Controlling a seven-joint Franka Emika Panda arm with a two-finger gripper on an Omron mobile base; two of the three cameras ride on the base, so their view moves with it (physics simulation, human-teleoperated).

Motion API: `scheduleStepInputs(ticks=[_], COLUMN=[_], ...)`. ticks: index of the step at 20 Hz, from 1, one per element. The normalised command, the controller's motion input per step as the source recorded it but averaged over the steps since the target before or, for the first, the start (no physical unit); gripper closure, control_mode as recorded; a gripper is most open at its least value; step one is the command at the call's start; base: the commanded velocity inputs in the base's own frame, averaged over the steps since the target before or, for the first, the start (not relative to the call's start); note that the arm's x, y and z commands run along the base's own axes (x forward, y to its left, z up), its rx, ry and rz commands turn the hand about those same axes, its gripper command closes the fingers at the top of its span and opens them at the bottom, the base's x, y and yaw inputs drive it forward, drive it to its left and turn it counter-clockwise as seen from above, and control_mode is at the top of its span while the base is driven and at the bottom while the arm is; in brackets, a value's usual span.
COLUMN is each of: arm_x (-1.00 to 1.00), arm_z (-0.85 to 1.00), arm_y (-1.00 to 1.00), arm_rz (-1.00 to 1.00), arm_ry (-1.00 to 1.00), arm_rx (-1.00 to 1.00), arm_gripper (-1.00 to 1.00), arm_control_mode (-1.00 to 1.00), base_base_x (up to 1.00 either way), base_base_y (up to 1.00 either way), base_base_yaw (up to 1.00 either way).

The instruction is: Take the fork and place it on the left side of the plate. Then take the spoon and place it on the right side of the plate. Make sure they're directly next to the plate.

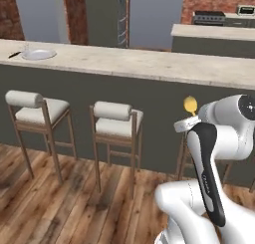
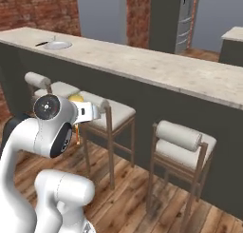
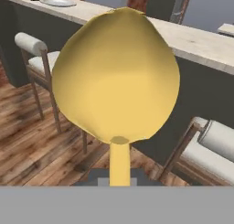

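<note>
The long stone counter [image 1: 149, 63] runs across the room with bar stools [image 1: 115, 119] tucked along its near face. The robot stands on the wooden floor, back from the counter and well apart from the place setting at its far left end.

There the plate [image 1: 39, 54] sits near the counter's end, and the fork [image 1: 14, 55] lies just beside it on its left, seemingly touching the rim or very nearly; at this range I cannot tell which. That half of the job looks done.

The spoon [image 3: 116, 77] is in the robot's keeping. The claw [image 3: 119, 182] is clamped shut on the spoon's thin handle high up, and the yellow bowl stands up ahead of the hand. From the left rear, the bowl [image 1: 190, 105] pokes up just above the wrist.

Risks noted, largest first:

1. Travel. The whole distance to the plate remains to be covered, so a poor stop would leave the plate out of easy reach.
2. Stools. They stand between the robot and the counter; a low swing of the arm could strike a backrest.
3. Disturbing the setting. Coming in over the plate from the near side, the hand could nudge the plate and carry it away from the fork.
4. Grip. The hold is on a narrow handle only; the spoon may pivot between the fingers, land askew, or come to rest on the rim rather than beside it.
</note>
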Motion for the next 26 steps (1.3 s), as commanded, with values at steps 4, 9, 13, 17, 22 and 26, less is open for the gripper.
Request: scheduleStepInputs(ticks=[4,9,13,17,22,26], arm_x=[0.0,0.0,0.0,0.0,0.0,0.0], arm_z=[0.0,0.0,0.0,0.0,0.0,0.0], arm_y=[0.0,0.0,0.0,0.0,0.0,0.0], arm_rz=[0.0,0.0,0.0,0.0,0.0,0.0], arm_ry=[0.0,0.0,0.0,0.0,0.0,0.0], arm_rx=[0.0,0.0,0.0,0.0,0.0,0.0], arm_gripper=[1.0,1.0,1.0,1.0,1.0,1.0], arm_control_mode=[1.0,1.0,1.0,1.0,1.0,1.0], base_base_x=[1.0,0.94,0.8,0.63,0.46,0.38], base_base_y=[0.87,0.91,0.98,1.0,1.0,1.0], base_base_yaw=[-0.38,-0.37,-0.36,-0.33,-0.28,-0.25])
